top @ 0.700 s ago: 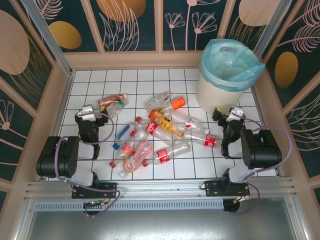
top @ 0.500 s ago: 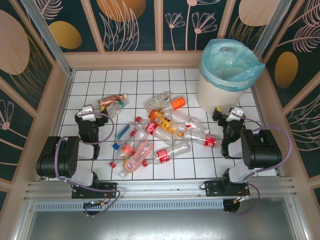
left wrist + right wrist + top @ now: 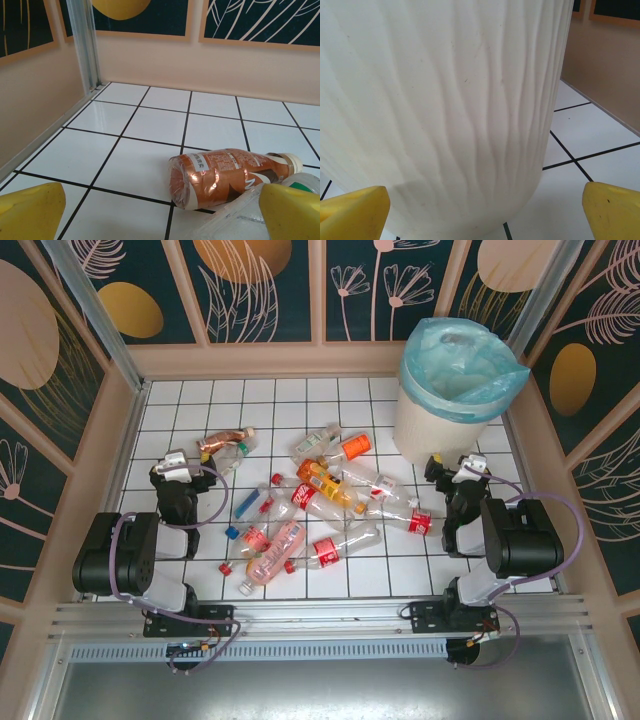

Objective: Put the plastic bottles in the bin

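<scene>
Tiled table: white squares with dark grout, boxed in by a raised peach rim on the left, back and right. The back-left tiles are bare, and so is most of the row nearest the arm bases.
Walls: dark panels with leaf patterns, rising from the rim. A metal post stands in the back-left corner.
Bin: upright in the back-right corner, close to the right rim, with a blue-green bag folded over its mouth. Its ribbed cream wall looms close ahead in the right wrist view. Bare tile runs past it to the right.
Plastic bottles: a loose heap lying flat mid-table, between the two arms and well left of the bin. A narrow lane of bare tile lies between the heap and the bin base.
Brown-labelled bottle: on its side, apart from the heap toward the back left and just ahead of the left arm. Its crushed base faces the left wrist camera, and a clear bottle touches its near side.
Orange-capped bottle: one of the heap's pieces nearest the bin.
Left gripper: low over the left tiles with its yellow fingers spread wide, gripping nothing.
Right gripper: just before the bin's base, fingers spread wide and empty.
</scene>
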### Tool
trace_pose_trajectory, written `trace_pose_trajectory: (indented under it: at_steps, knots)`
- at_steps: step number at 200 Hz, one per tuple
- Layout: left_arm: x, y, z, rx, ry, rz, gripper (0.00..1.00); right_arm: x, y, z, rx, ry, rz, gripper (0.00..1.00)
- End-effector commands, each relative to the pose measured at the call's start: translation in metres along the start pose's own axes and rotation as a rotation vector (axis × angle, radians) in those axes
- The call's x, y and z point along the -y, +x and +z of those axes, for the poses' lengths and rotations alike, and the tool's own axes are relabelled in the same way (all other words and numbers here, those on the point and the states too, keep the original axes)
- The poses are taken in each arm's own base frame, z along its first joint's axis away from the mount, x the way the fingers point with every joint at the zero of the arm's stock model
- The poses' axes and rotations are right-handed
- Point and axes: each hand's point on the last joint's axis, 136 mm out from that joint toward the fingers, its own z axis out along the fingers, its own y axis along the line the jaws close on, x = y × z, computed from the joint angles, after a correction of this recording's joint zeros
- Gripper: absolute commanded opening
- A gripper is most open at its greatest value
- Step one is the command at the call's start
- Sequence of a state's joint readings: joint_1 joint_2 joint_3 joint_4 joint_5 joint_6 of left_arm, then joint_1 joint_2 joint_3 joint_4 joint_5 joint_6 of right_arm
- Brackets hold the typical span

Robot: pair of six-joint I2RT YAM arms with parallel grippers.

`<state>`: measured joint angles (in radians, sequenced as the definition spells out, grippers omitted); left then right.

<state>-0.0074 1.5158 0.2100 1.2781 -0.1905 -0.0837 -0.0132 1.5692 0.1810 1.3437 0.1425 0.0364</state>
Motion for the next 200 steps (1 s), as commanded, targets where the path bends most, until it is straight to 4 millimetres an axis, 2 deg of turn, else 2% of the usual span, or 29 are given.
trace_pose_trajectory:
  at_steps: [1,92,109,133,155,179,200]
  knots:
    - [0.001,-0.008,0.003,0.024,0.004,-0.021,0.99,0.001,-0.014,0.001,0.053,0.017,0.023,0.99]
    - [0.0,-0.011,0.001,0.031,0.0,-0.025,0.99,0.005,-0.018,-0.004,0.076,0.039,0.03,0.99]
    - [-0.002,-0.022,-0.001,0.032,-0.013,-0.032,0.98,-0.004,-0.028,-0.02,0.132,-0.017,0.009,0.97]
    - [-0.006,-0.031,-0.006,-0.004,-0.042,-0.056,0.94,0.0,-0.052,-0.048,0.243,0.076,-0.006,0.99]
    - [-0.01,-0.043,-0.02,0.032,-0.052,-0.092,0.9,-0.007,-0.073,-0.064,0.293,0.071,-0.012,0.99]
    - [-0.013,-0.064,-0.035,0.087,-0.049,-0.131,0.86,-0.01,-0.077,-0.061,0.18,0.08,0.063,0.99]
    - [-0.003,-0.088,-0.045,0.128,0.005,-0.143,0.81,-0.008,-0.075,-0.065,0.04,0.101,0.205,0.96]
